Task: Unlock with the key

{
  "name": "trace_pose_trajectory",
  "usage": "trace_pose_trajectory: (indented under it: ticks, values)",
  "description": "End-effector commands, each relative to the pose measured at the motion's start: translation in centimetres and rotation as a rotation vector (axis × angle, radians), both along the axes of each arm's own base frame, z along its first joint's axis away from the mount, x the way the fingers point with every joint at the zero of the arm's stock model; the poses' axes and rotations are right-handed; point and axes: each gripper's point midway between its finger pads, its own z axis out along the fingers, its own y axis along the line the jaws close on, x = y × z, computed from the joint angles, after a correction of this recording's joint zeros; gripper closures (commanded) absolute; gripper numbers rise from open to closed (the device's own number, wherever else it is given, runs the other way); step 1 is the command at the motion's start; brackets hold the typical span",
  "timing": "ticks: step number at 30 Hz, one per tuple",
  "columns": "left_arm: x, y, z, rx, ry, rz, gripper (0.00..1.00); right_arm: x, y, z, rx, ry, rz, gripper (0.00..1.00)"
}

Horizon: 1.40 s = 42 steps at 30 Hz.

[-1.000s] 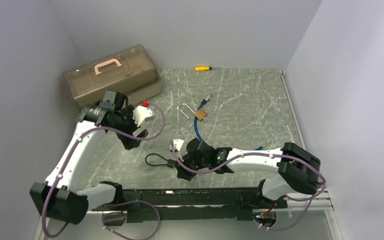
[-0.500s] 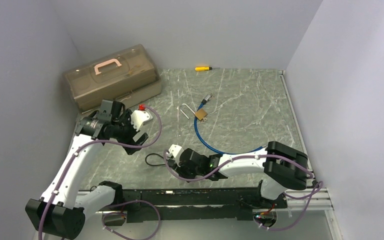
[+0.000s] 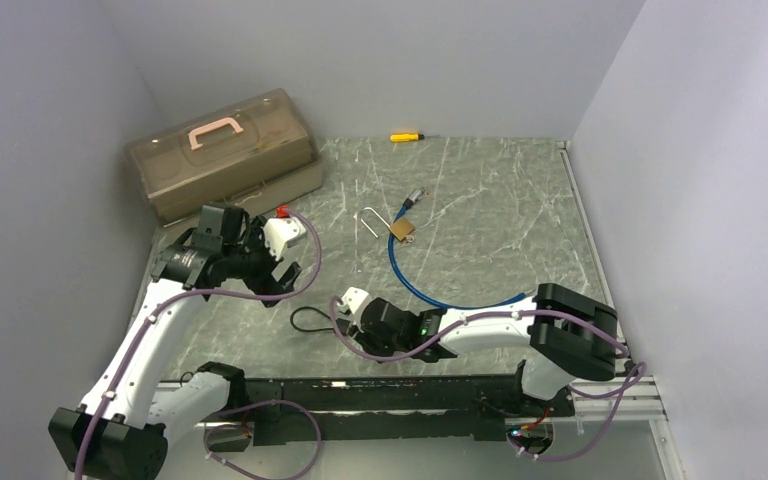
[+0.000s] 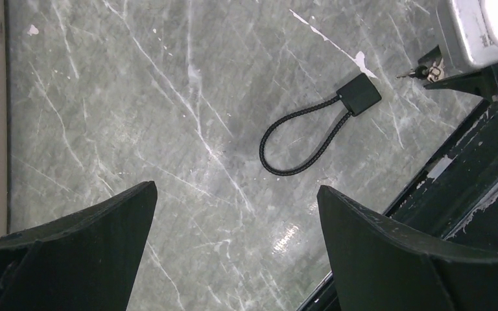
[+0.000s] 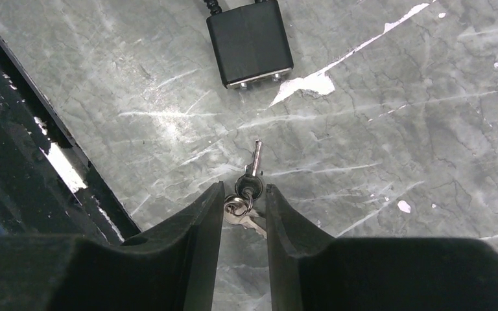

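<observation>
At the upper left of the top view sits a brown toolbox (image 3: 222, 152) with a pink handle. It is shut and far from the work. Just below it hangs the left gripper (image 4: 233, 194). Its jaws are wide apart and hold nothing. It looks down at the table (image 3: 500, 220). I think it waits there so it can hold the lock when the key goes in.

A bit to the right, low in the top view, lies the black lock (image 5: 250, 43) with its thin cord loop. It lies flat and nothing touches it. In the right wrist view it is at the top, with its flat end facing the keys.

Next comes the right gripper (image 5: 244, 188), low over the table. Its jaws are narrow, with one finger on each side of the keys (image 5: 253, 167). The keys lie flat just below the black lock, near it but not touching. I cannot tell if the fingers squeeze them yet. Flat keys are hard to pick up, so the fingers must reach right down to the table.

The black rail (image 5: 19, 136) at the left of that view is close and could bump a finger.

Farther right, near the middle of the top view, is a brass padlock (image 3: 402, 230) on a blue cable (image 3: 393, 262). Near the top lies a yellow screwdriver (image 3: 405, 136). Both are well apart from the keys and not in the way.
</observation>
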Motion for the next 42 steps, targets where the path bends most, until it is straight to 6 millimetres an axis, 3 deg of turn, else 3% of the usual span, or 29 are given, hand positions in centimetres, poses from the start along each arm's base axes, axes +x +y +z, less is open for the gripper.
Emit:
trace_pose_trajectory:
  ticks: [1, 8, 12, 15, 19, 31, 39, 42]
  values:
    - [1.1, -0.7, 1.4, -0.046, -0.045, 0.019, 0.01, -0.1, -1.0, -1.1, -0.084, 0.005, -0.015, 0.70]
    - [1.3, -0.9, 2.0, -0.047, -0.049, 0.006, 0.00, 0.6, -0.7, -0.5, -0.073, -0.026, -0.039, 1.00]
    - [1.2, -1.7, 2.7, -0.078, -0.063, -0.040, 0.00, 1.2, 0.5, 2.5, 0.016, -0.074, -0.030, 1.00]
    - [0.9, -2.4, 3.2, -0.110, -0.088, -0.090, 0.00, 1.6, 1.7, 5.9, 0.131, -0.112, -0.023, 1.00]
    - [0.1, -3.6, 2.8, -0.165, -0.117, -0.179, 0.01, 1.9, 2.1, 9.4, 0.252, -0.124, -0.037, 1.00]
    - [-4.8, -8.0, 2.7, -0.398, -0.141, -0.573, 0.01, 1.8, 3.0, 21.0, 0.588, -0.129, 0.001, 1.00]
    - [-6.7, -9.0, 3.3, -0.453, -0.134, -0.686, 0.01, 1.4, 4.1, 23.7, 0.607, -0.133, 0.067, 1.00]
    - [-6.0, -8.7, 3.3, -0.401, -0.185, -0.697, 0.01, 1.1, 4.5, 24.3, 0.614, -0.128, 0.089, 1.00]
